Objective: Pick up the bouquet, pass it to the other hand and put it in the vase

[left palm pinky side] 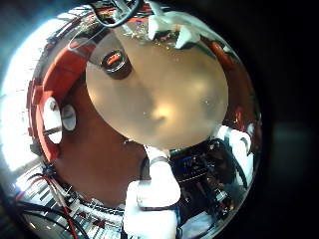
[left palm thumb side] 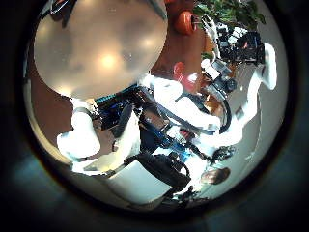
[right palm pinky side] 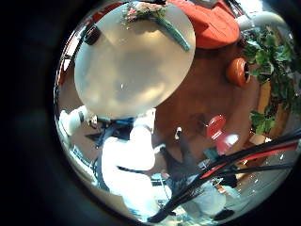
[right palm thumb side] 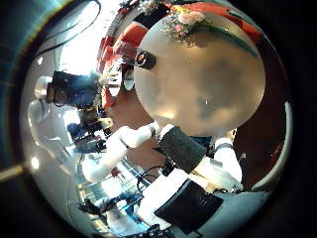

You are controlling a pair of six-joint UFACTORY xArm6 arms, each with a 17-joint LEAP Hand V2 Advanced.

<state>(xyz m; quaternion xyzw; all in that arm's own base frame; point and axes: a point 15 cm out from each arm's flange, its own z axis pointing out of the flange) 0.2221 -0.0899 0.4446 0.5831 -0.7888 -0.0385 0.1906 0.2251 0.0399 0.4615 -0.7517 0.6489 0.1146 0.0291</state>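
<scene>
The bouquet (right palm pinky side: 152, 15) lies on the round table (right palm pinky side: 132, 75) near its rim, flowers bunched at one end and the stem pointing across the top. It also shows in the right thumb side palm view (right palm thumb side: 184, 22). The vase (right palm thumb side: 146, 59), with a dark round base, stands at the table's rim away from the bouquet; it also shows in the left little finger side palm view (left palm pinky side: 117, 63). My right hand (right palm thumb side: 193, 159) and my left hand (left palm pinky side: 155, 189) hang well above the table with relaxed fingers and hold nothing.
A potted plant (right palm pinky side: 268, 56) and a round pot (right palm pinky side: 237, 71) stand on the floor beside the table. The other arm (left palm thumb side: 241, 58) shows across the table in the left thumb side palm view. A curved seat (right palm pinky side: 212, 24) lies beyond the table.
</scene>
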